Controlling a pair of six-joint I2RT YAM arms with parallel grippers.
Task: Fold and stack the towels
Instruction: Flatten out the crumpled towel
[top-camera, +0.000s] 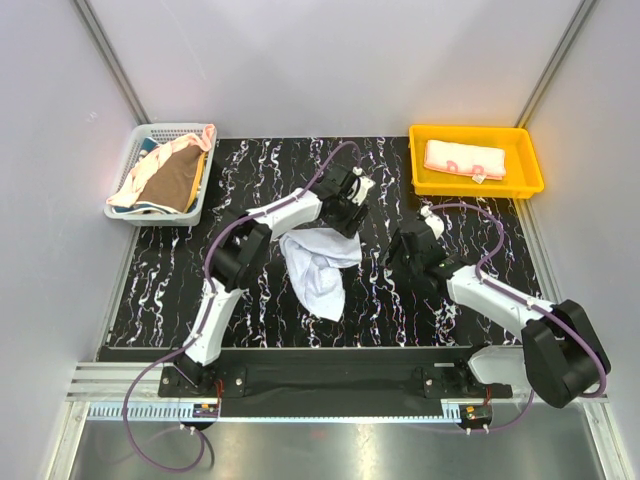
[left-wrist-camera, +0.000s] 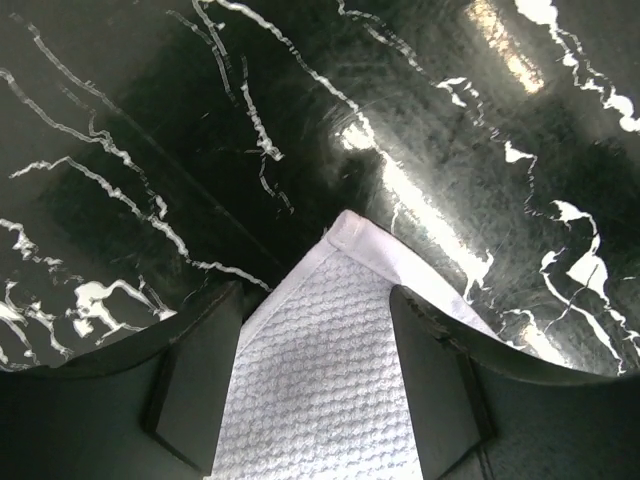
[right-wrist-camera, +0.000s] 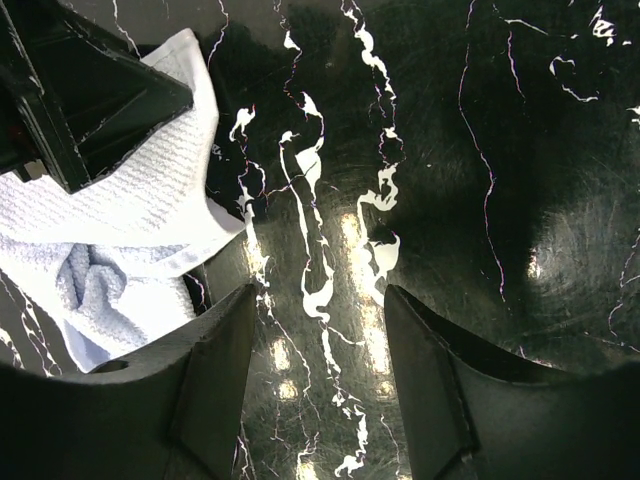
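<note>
A white waffle-weave towel (top-camera: 320, 268) lies crumpled in the middle of the black marbled table (top-camera: 250, 165). My left gripper (top-camera: 343, 218) hangs over its far corner. In the left wrist view that gripper (left-wrist-camera: 315, 295) is open, and the hemmed corner of the towel (left-wrist-camera: 320, 380) lies between the fingers (left-wrist-camera: 200, 380) without being pinched. My right gripper (top-camera: 405, 248) is just right of the towel. It (right-wrist-camera: 320, 295) is open over bare table, with the white towel (right-wrist-camera: 140, 230) off to its left. A folded pink towel (top-camera: 463, 160) lies in the yellow tray (top-camera: 520, 185).
A white mesh basket (top-camera: 130, 170) at the back left holds more towels, a brown one with an orange border (top-camera: 172, 180) on top. The yellow tray stands at the back right. Grey walls close in both sides. The left arm's gripper body (right-wrist-camera: 70, 100) shows in the right wrist view.
</note>
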